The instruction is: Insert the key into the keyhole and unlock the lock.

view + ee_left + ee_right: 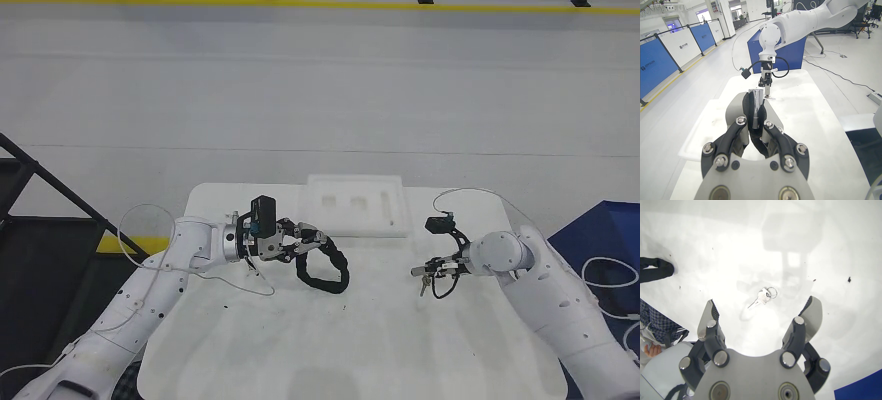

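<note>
- The key (761,298) lies flat on the table (400,340) with a small ring (773,292) through its head, straight beneath the right gripper (762,308) and in line with the gap between its fingers
- The right gripper's fingers are spread wide and hold nothing; they hang just above the key, one on each side of it, and neither touches it
- The lock (755,106) is a black sleeved cable loop with a chrome cylinder; the left gripper (755,102) has its fingers pressed together on it, the cylinder standing up between the pads and the loop hanging below toward the table
- From the left gripper, the key and the right gripper lie straight ahead, well apart from the lock
- A white moulded tray (355,205) sits on the table beyond both grippers, at its far edge
- Progress, as I judge it: early. The lock is held and presented, but the key is not yet picked up. Grasping it, lifting it, carrying it to the cylinder, inserting and turning are all left
</note>
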Available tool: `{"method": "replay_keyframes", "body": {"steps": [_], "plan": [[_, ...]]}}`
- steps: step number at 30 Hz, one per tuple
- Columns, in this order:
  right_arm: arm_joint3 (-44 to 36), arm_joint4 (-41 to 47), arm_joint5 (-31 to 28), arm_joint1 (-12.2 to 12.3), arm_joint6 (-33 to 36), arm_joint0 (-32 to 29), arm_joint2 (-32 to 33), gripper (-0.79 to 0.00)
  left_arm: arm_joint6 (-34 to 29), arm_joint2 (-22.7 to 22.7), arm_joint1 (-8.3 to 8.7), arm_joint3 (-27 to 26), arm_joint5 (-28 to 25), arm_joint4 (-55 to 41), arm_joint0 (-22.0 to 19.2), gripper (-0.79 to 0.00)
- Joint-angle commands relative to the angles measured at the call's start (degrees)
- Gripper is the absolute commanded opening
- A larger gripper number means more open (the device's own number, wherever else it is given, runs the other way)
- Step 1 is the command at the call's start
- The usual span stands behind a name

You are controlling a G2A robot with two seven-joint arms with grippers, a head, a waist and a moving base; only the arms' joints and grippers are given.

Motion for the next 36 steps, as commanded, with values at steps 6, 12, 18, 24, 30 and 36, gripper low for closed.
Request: {"method": "replay_keyframes", "body": {"steps": [6, 12, 18, 24, 30, 36], "plan": [[0.8, 0.5, 2.3, -0.7, -1.1, 0.5, -1.3, -0.391, 0.0, 0.0, 0.0, 0.0, 0.0, 0.0, 0.0, -0.785], [1.2, 0.1, 4.4, -1.0, -0.9, 0.7, -1.7, -0.419, 0.0, 0.0, 0.0, 0.0, 0.0, 0.0, 0.0, -0.785], [2.0, -1.1, 7.5, -1.2, -1.3, 1.0, -1.9, -0.431, 0.0, 0.0, 0.0, 0.0, 0.0, 0.0, 0.0, -0.785], [2.6, -1.2, 9.1, -1.4, -1.0, 1.0, -2.1, -0.471, 0.0, 0.0, 0.0, 0.0, 0.0, 0.0, 0.0, -0.785], [3.2, -1.2, 9.9, -1.7, -0.8, 1.2, -2.5, -0.508, 0.0, 0.0, 0.0, 0.0, 0.0, 0.0, 0.0, -0.785], [3.8, -0.9, 10.6, -2.0, -0.7, 1.4, -2.7, -0.585, 0.0, 0.0, 0.0, 0.0, 0.0, 0.0, 0.0, -0.785]]}}
